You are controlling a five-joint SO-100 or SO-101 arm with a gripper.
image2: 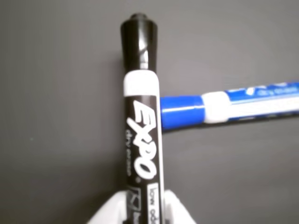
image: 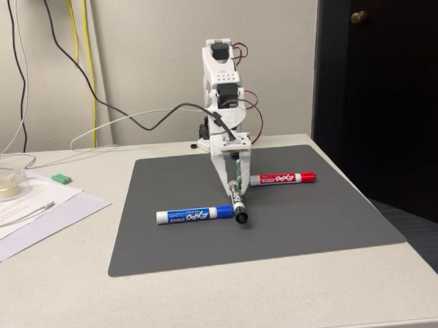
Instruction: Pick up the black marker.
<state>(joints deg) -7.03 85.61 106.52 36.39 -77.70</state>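
Note:
The black marker (image: pixel 238 201) has a white barrel, a black EXPO label and a black cap, and lies on the dark grey mat (image: pixel 317 217) with its cap toward the camera. My gripper (image: pixel 233 181) comes straight down on its far end. In the wrist view the marker (image2: pixel 141 140) runs up the middle. The white fingers (image2: pixel 108 213) press against both sides of its barrel at the bottom edge, so my gripper (image2: pixel 144 209) is shut on it. Its cap end (image: pixel 242 218) sits at or just above the mat.
A blue marker (image: pixel 194 214) (image2: pixel 233 106) lies crosswise, its cap almost touching the black one. A red marker (image: pixel 282 178) lies to the right of the gripper. Papers (image: pixel 30 210), a small green piece (image: pixel 61 177) and cables lie on the left of the table.

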